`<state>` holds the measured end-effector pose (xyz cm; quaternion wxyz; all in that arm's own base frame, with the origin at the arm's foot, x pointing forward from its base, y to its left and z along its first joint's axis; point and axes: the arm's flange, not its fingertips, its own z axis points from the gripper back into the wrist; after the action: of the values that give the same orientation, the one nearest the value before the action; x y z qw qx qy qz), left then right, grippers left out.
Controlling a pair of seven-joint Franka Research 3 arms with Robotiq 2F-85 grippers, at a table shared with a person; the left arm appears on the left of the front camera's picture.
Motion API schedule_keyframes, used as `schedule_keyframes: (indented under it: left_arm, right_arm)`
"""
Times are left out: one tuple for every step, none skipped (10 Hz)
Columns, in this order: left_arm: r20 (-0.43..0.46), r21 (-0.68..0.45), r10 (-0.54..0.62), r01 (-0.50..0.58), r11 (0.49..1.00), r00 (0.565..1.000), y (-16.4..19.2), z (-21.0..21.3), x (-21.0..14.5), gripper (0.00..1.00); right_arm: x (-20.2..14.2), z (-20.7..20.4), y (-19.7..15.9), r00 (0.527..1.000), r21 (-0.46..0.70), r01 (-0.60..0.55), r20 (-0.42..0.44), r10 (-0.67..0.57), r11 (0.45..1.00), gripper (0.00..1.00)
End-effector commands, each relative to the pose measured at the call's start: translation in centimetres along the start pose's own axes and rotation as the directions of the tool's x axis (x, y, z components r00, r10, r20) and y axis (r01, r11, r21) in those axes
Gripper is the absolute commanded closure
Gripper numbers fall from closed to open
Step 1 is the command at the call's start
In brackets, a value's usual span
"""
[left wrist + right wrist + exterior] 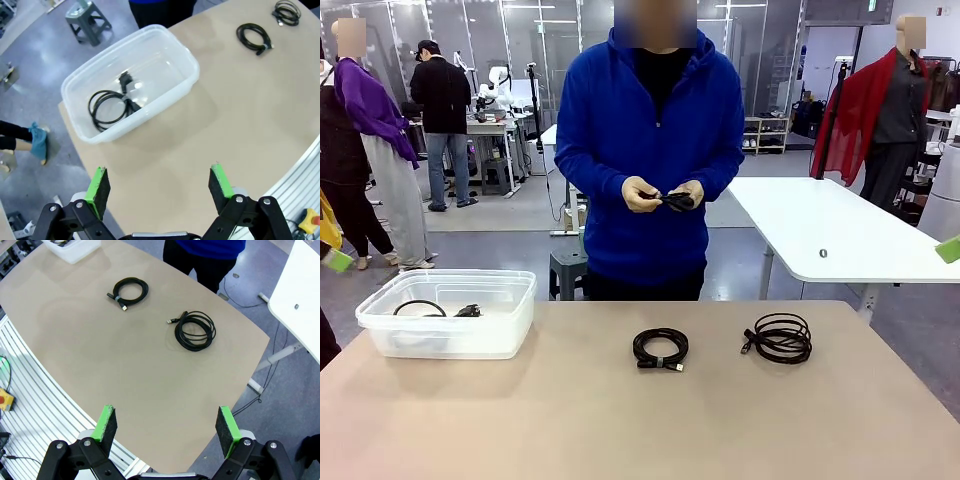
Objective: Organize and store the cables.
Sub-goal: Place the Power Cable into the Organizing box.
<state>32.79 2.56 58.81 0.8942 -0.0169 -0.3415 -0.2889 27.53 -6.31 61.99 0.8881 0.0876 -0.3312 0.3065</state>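
Note:
Two black coiled cables lie on the tan table: a tied one [660,349] [130,292] [254,38] at the middle and a looser one [779,337] [194,330] [287,11] to its right. Another black cable [111,102] [432,309] lies inside the clear plastic bin [380,322] [172,92] at the left. The person at the far side holds a small black cable [674,200] in both hands. My left gripper [159,186] hangs open above the table's near left edge, by the bin. My right gripper [167,426] is open over the near right edge, with nothing between its fingers.
A white table [840,235] stands behind at the right, and a grey stool [567,268] [89,21] sits on the floor beside the person. The table's near half is bare. A ribbed white surface [30,405] runs along the near edge.

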Motion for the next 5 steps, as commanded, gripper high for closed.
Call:
schedule_keyframes:
  left_arm:
    - [-0.068, -0.002, 0.004, -0.004, 1.000, 0.998, 1.3, 1.7, 0.9, 0.00]
    - [-0.117, -0.010, 0.041, -0.042, 0.999, 0.992, 2.1, 2.1, 1.4, 0.00]
    - [-0.148, 0.013, 0.064, -0.063, 0.998, 0.987, 2.4, 2.8, 2.1, 0.00]
    - [-0.150, 0.040, 0.063, -0.057, 0.998, 0.987, 2.6, 3.5, 2.5, 0.00]
    - [-0.148, 0.053, 0.067, -0.060, 0.997, 0.987, 2.6, 3.9, 2.7, 0.00]
  right_arm:
    - [0.0, 0.0, 0.0, 1.000, 0.000, 0.000, -0.001, 0.000, 1.000, 0.00]
    - [0.0, 0.0, 0.0, 1.000, 0.000, 0.000, -0.001, 0.000, 1.000, 0.00]
    - [0.0, 0.0, 0.0, 1.000, 0.000, 0.000, -0.001, 0.000, 1.000, 0.00]
    - [0.0, 0.0, 0.0, 1.000, 0.000, 0.000, -0.001, 0.000, 1.000, 0.00]
    - [0.0, 0.0, 0.0, 1.000, 0.000, 0.000, -0.001, 0.000, 1.000, 0.00]
